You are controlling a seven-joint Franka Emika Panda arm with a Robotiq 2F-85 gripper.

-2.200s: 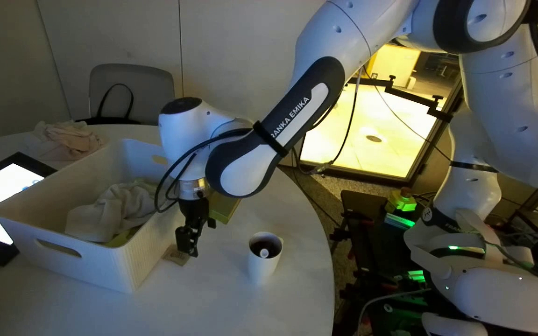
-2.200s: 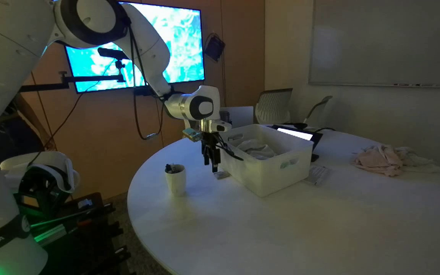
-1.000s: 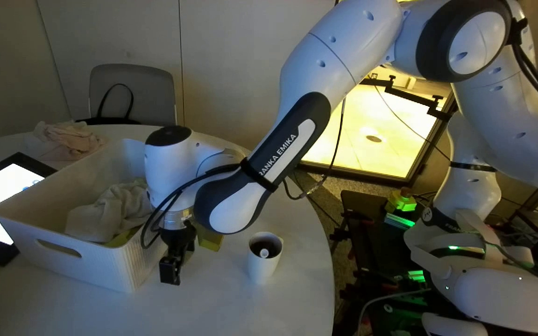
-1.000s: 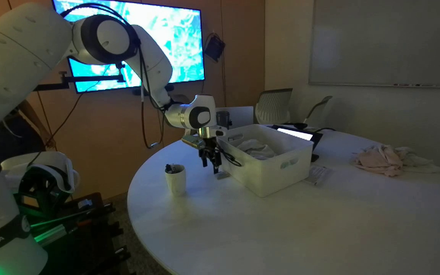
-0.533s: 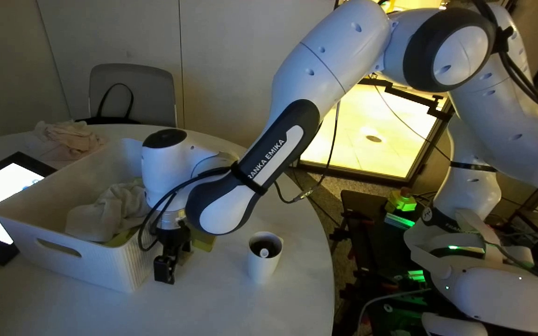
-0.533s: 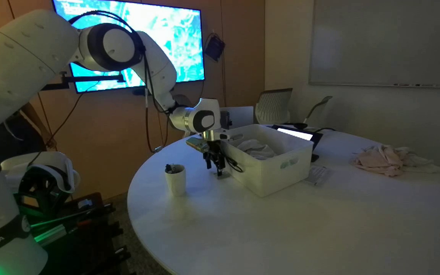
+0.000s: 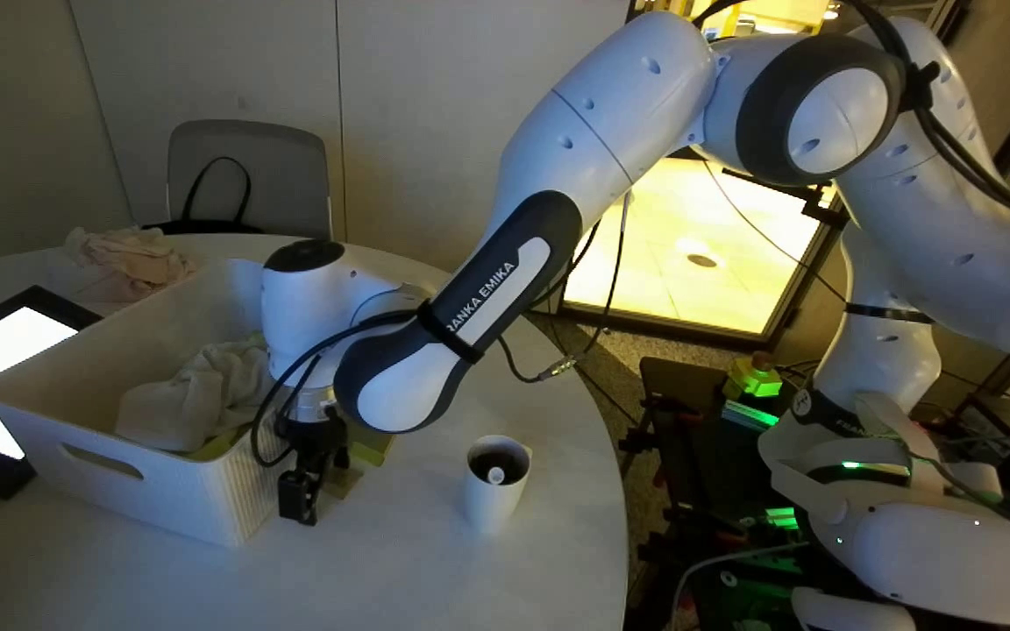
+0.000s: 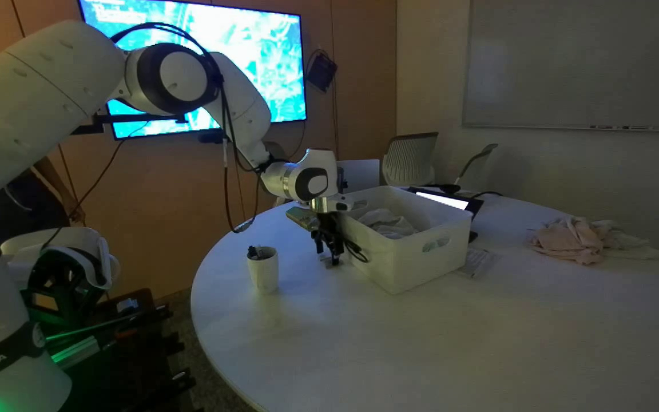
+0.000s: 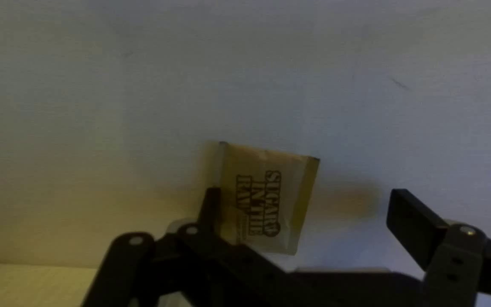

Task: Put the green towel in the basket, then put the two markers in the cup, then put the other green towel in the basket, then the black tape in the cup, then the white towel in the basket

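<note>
The wide-spread, empty pincer (image 9: 305, 194) is hovering beside the basket (image 7: 176, 492), the sugar packet (image 9: 269, 196) lying beneath, nearer the wrist view's left finger (image 9: 210, 209).

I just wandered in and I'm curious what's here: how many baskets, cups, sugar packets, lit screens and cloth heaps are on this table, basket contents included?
Basket: 1
Cup: 1
Sugar packet: 1
Lit screen: 1
Cloth heaps: 2, the white towel with yellow-green cloth in the basket, and the pinkish heap on the table
Total: 6
</note>
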